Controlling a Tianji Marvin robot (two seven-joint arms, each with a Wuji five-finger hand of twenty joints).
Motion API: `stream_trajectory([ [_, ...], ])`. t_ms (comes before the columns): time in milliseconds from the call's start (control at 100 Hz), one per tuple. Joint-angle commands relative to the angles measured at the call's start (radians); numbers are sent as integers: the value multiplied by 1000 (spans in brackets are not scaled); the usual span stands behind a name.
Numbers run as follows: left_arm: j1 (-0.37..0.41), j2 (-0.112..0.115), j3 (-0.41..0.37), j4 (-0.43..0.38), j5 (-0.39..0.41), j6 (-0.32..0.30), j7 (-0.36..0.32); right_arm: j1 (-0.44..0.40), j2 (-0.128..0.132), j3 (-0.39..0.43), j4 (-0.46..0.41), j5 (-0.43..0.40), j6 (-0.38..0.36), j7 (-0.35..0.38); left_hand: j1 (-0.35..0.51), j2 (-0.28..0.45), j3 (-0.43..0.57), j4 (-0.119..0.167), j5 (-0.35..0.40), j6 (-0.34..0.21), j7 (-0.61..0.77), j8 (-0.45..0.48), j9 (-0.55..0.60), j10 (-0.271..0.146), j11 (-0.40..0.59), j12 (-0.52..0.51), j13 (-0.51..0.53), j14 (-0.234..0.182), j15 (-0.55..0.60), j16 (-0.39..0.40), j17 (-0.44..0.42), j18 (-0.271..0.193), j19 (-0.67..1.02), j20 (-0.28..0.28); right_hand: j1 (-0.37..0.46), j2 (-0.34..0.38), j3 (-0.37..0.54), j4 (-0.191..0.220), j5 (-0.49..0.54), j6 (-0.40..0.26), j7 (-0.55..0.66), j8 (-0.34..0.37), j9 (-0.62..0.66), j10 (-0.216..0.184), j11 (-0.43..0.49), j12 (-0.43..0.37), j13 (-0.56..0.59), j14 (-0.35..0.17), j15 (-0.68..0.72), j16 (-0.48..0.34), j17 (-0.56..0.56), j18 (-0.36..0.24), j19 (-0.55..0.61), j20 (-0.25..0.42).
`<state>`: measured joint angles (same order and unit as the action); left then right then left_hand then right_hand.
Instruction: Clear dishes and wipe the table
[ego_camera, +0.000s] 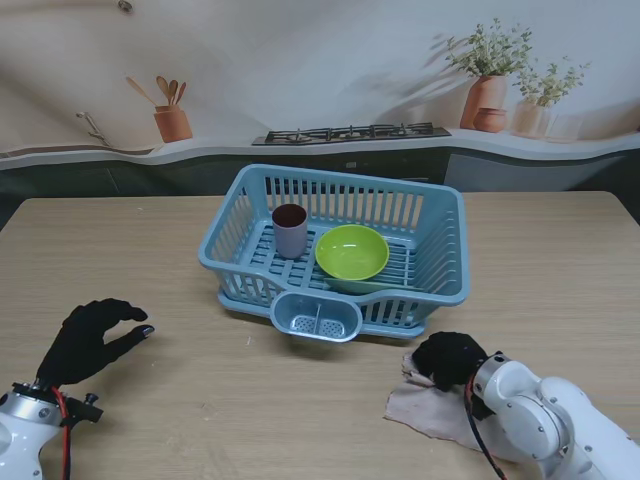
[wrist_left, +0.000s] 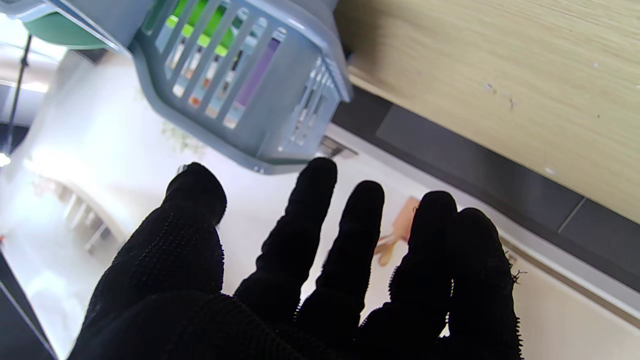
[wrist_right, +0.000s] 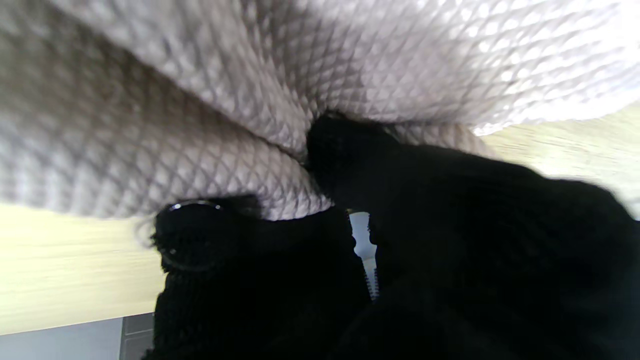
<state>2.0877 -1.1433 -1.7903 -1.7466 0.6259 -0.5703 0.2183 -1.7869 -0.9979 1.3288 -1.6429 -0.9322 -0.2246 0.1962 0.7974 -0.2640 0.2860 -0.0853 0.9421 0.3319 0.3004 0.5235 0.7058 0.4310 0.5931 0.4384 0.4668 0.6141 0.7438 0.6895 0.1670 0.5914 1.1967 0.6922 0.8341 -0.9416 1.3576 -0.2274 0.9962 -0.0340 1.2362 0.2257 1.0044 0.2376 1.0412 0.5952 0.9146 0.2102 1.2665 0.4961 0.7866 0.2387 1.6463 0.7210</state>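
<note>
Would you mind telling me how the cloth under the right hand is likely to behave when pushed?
The cloth looks floppy: it lies crumpled and folds around the right hand. It would probably bunch rather than slide flat. Its waffle weave should grip the table.

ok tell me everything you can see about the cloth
The cloth is a pale beige-grey rag with a waffle-like quilted weave, crumpled rather than spread flat. It lies on the wooden table at my near right, just in front of the blue dish rack but apart from it. The right hand rests on its far edge, with fingers curled into the bunched fabric.
</note>
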Motion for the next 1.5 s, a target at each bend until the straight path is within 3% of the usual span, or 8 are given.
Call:
stream_trajectory([
  [0,8,-4,-4,-2,-2,-8,-14,-26,-17,-28,29,0,-11,39,11,45,-18,33,26,6,-12,0,-14,27,-7,-23,-20,32,-2,-6,-14,-13,-16,-12,5,50,-34,-32,-6,58,-83,-48,13,-42,-136,-106,25,-12,30,1,-14,-85,4,10],
  [190,6,-4,-2,0,-4,-11,-15,-38,-12,-9,32,-30,-46,48,14,43,-18,34,27,9,-12,0,-13,29,-7,-23,-20,34,-1,-6,-13,-11,-16,-13,5,52,-35,-32,-6,57,-83,-48,13,-43,-135,-108,26,-14,32,0,-12,-87,4,10],
  [660,5,-6,0,7,0,-18,-2,-165,-9,233,41,-228,-149,-35,14,44,-20,34,27,8,-12,1,-14,28,-7,-23,-18,33,-1,-6,-13,-10,-16,-13,5,63,-39,-33,-21,54,-75,-41,0,-45,-120,-109,17,-21,40,-5,-23,-88,0,6],
  [840,12,-8,-4,6,4,-28,9,-191,-9,270,29,-242,-172,-33,15,45,-20,34,27,7,-12,1,-13,26,-6,-22,-18,32,0,-5,-13,-10,-16,-13,5,64,-40,-33,-23,52,-70,-42,-2,-43,-116,-111,16,-21,43,-6,-26,-86,-1,5],
  [1070,15,-9,-6,6,6,-32,12,-174,-9,206,4,-181,-157,22,15,44,-22,34,27,6,-11,1,-13,26,-6,-22,-17,32,0,-5,-13,-10,-16,-13,5,65,-41,-32,-23,52,-66,-45,-3,-41,-113,-115,18,-20,47,-8,-21,-84,3,4],
  [1490,24,-16,-16,15,5,-54,38,-25,-1,-65,-7,-26,-38,127,16,46,-23,34,27,7,-12,1,-14,27,-6,-22,-17,32,0,-5,-13,-10,-16,-13,5,65,-42,-32,-23,52,-64,-48,-2,-41,-112,-116,19,-20,49,-12,-18,-85,6,3],
])
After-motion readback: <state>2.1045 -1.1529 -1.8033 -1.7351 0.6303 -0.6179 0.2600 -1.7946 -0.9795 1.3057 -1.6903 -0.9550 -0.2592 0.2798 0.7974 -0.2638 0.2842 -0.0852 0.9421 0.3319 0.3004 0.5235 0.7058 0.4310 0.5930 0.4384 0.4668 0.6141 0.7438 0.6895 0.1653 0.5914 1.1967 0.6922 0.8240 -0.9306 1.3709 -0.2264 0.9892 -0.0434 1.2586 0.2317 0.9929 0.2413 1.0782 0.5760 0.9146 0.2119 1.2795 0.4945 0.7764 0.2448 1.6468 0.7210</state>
